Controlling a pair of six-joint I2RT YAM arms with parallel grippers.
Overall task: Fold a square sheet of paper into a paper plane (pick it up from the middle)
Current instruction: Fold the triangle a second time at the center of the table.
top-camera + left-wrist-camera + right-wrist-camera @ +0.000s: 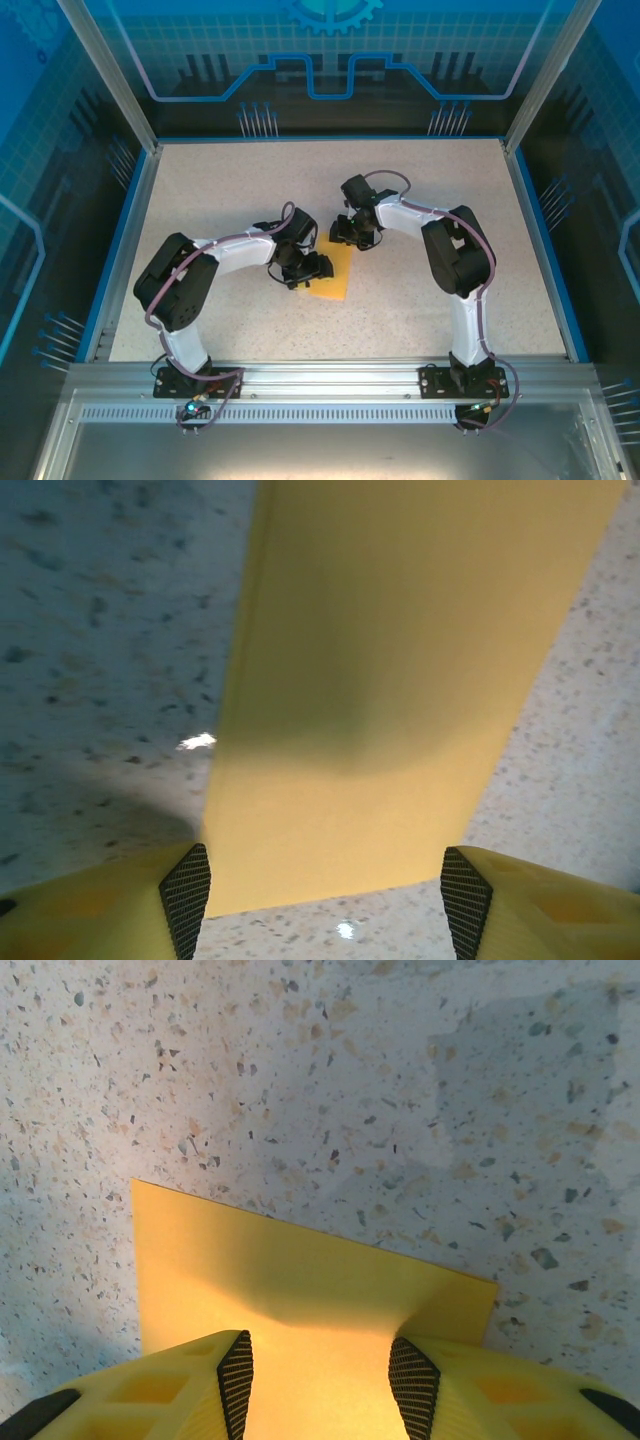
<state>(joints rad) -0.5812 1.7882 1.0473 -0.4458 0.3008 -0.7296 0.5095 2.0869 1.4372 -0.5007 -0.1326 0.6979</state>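
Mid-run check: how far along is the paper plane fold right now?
Done: no fold I can confirm. The thin orange-yellow paper sheet lies flat on the speckled table, with no point or dart shape. In hand: the left gripper straddles it with open jaws; the right gripper hangs open over one end. Left: lifting it from the middle, then the folds.

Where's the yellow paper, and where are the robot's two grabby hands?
sheet of paper (300,1280): right wrist view, middle of its bare part.
left gripper (326,900): left wrist view, midway between fingertips.
right gripper (325,1385): right wrist view, midway between fingertips.
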